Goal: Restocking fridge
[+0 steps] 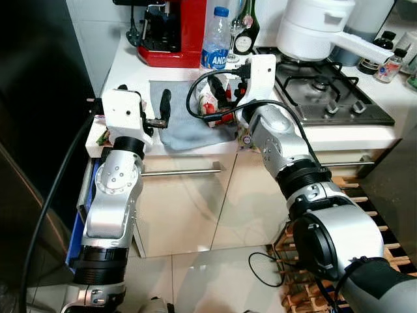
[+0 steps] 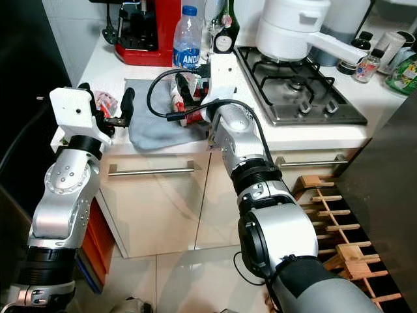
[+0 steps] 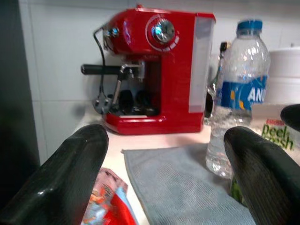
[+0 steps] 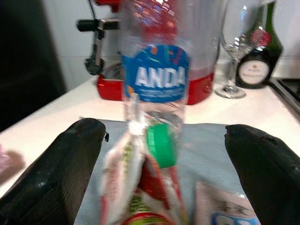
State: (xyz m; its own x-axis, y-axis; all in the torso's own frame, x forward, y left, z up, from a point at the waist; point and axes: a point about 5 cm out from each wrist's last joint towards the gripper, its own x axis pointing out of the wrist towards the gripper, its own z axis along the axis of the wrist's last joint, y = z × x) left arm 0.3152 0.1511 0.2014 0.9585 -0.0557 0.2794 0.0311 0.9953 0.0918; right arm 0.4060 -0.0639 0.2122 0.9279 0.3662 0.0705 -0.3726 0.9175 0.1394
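Observation:
A clear water bottle with a blue label stands at the back of the white counter. In front of it a white and red carton with a green cap stands on a grey cloth. My right gripper is open, and in the right wrist view its fingers stand on either side of the carton without closing on it. At the counter's left end my left gripper hangs open over the cloth's edge, holding nothing. A red snack packet lies just below it.
A red coffee machine, a wine glass and a dark bottle line the back wall. To the right a white pot sits on the gas hob. The dark fridge stands left. A wooden rack is on the floor.

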